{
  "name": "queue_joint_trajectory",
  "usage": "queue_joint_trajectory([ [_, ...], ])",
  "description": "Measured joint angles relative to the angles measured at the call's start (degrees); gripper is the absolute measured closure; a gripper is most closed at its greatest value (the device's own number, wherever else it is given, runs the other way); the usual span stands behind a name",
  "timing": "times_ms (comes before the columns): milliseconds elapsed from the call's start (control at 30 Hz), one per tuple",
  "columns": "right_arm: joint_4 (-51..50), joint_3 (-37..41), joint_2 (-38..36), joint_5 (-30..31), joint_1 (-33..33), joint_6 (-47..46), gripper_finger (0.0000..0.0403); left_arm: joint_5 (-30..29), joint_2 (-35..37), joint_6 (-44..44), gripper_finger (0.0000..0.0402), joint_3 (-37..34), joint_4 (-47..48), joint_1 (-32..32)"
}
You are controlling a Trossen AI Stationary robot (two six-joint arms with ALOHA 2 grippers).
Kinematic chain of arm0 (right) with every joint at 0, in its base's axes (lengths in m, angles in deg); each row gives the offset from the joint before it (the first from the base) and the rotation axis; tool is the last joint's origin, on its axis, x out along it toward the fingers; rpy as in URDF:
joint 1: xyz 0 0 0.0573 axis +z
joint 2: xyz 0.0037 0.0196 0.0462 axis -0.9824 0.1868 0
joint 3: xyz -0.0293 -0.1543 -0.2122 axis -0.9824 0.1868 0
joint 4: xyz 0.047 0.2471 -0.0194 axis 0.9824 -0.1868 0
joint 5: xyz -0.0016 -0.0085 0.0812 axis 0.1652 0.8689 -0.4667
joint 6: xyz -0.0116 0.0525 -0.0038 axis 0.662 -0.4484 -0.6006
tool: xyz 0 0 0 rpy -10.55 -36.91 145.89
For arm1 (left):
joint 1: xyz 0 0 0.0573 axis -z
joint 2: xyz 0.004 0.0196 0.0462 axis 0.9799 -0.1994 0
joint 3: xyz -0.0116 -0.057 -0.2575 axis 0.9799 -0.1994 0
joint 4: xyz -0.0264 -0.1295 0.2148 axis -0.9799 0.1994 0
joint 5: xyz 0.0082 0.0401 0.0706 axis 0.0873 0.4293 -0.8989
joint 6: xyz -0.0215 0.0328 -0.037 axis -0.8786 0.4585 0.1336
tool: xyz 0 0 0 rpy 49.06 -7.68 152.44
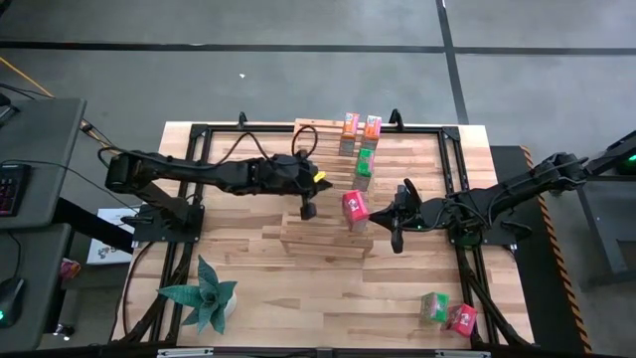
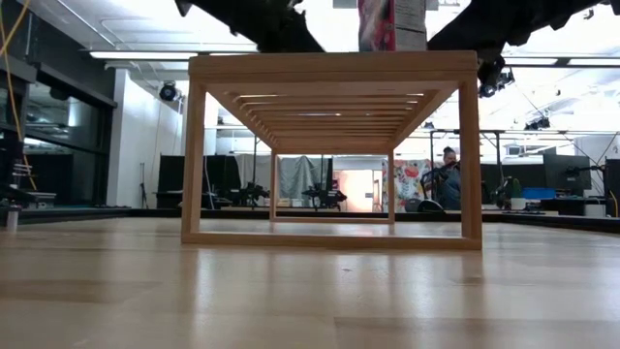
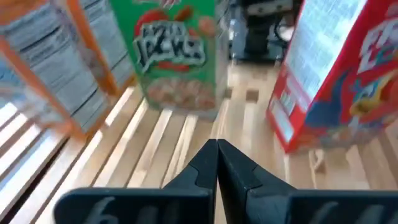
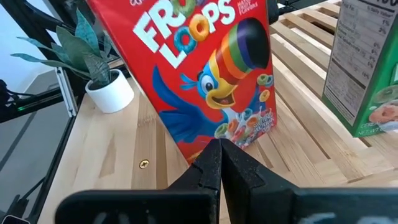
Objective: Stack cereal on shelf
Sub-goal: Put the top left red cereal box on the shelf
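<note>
The shelf (image 1: 316,237) is a light wood slat rack with a single flat top at mid-table. Two orange cereal boxes (image 1: 360,125) stand on its far end, a green box (image 1: 365,161) nearer than them and a red box (image 1: 355,211) nearer still, each on its bottom face. Another green box (image 1: 433,305) and red box (image 1: 461,318) sit on the table near the right near corner. My left gripper (image 3: 217,149) is shut and hovers over the slats (image 3: 165,140), short of the green box (image 3: 177,56). My right gripper (image 4: 217,152) is shut, right at the red box (image 4: 205,68). My right gripper comes level from the table's right, and its shut fingertips (image 4: 210,157) stand at the lower edge of the red box's printed front (image 4: 236,134). I cannot tell whether they touch it. The box stands upright on the slats.
A teal spiky plant in a white pot (image 1: 204,295) stands at the near left of the table. In the low view the shelf frame (image 2: 334,145) fills the middle, with the red box (image 2: 376,24) on top. A person (image 2: 448,174) sits in the room behind.
</note>
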Motion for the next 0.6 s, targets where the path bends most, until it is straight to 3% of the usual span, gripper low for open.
queue_joint_trajectory([
  [233,-0.8,0.0,0.0,0.0,0.0,0.0,0.0403,10.7,-0.5,-2.8,0.0401,-1.7,-2.8,3.0],
  [433,-0.8,0.0,0.0,0.0,0.0,0.0,0.0403,10.3,-4.5,-3.7,0.0401,-1.7,-10.7,5.7],
  [600,-0.7,0.0,0.0,-0.2,0.0,0.0,0.0403,6.1,-6.1,-4.6,0.0401,-1.4,-11.9,5.8],
])
